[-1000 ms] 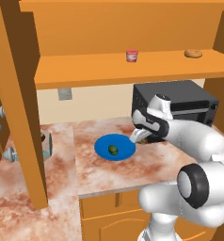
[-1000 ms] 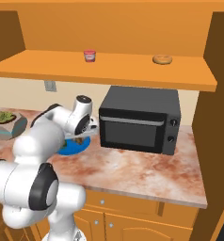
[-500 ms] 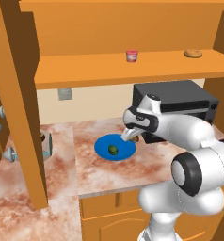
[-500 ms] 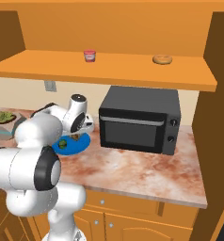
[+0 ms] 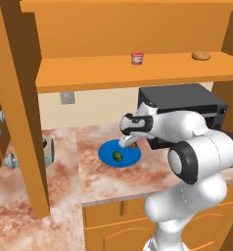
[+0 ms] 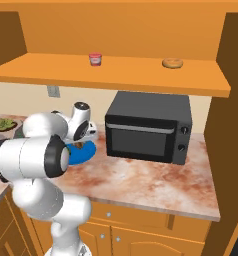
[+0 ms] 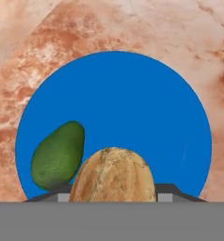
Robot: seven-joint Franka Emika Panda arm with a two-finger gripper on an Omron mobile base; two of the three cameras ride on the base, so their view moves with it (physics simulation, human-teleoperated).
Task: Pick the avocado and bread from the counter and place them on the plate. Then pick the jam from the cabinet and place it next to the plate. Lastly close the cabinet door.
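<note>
While the bread sits clamped between the gripper's fingers, hanging over the blue plate, the avocado already lies on that plate, just beside the spot below the bread. The likely trouble from here is release: let go too high or off-centre and the round bread may roll off the rim onto the counter, or knock the avocado and send it off. The jam waits on the cabinet shelf, well apart from a pale roll further along it. A black microwave stands close behind the plate and under the shelf, so the lift toward the jam must clear it. The open cabinet door stands out over the counter.
</note>
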